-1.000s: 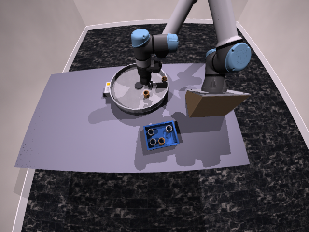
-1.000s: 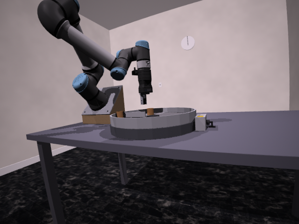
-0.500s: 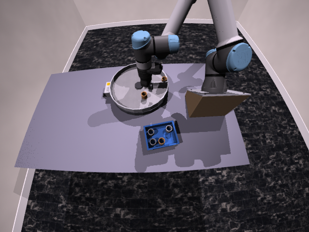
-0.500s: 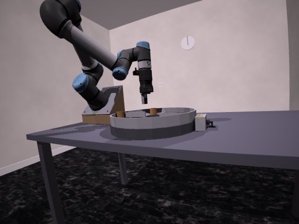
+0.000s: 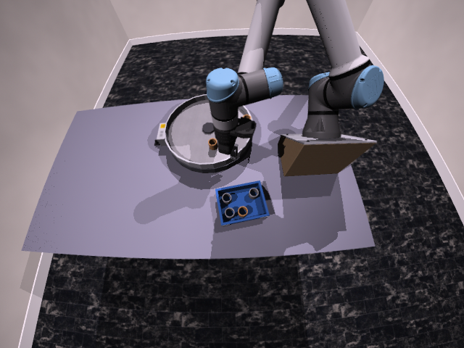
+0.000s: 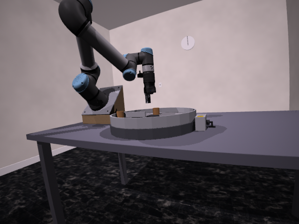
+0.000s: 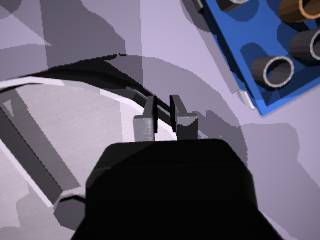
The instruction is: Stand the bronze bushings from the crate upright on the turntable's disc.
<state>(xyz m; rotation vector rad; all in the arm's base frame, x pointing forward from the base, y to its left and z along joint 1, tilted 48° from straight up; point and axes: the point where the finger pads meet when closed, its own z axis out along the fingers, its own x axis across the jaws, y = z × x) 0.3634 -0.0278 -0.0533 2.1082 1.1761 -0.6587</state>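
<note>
The turntable [image 5: 207, 133] holds two bronze bushings upright on its disc: one near the front [image 5: 212, 143], one at the right edge [image 5: 246, 117]. Both show in the side view [image 6: 156, 110] [image 6: 119, 113]. The blue crate [image 5: 242, 202] holds one bronze bushing [image 5: 242, 211] and three steel bushings [image 5: 226, 197] [image 5: 253, 193] [image 5: 229, 212]. My gripper [image 6: 147, 101] hangs above the disc's front right rim, clear of the bushings. In the wrist view its fingers stand a narrow gap apart with nothing between them, and the crate [image 7: 270, 45] is at the upper right.
The dark hub [image 5: 207, 127] sits at the disc's centre. A raised rim rings the disc. A small control box [image 5: 161, 133] is fixed to the turntable's left side. The arm's wedge-shaped base [image 5: 322, 153] stands to the right of the turntable.
</note>
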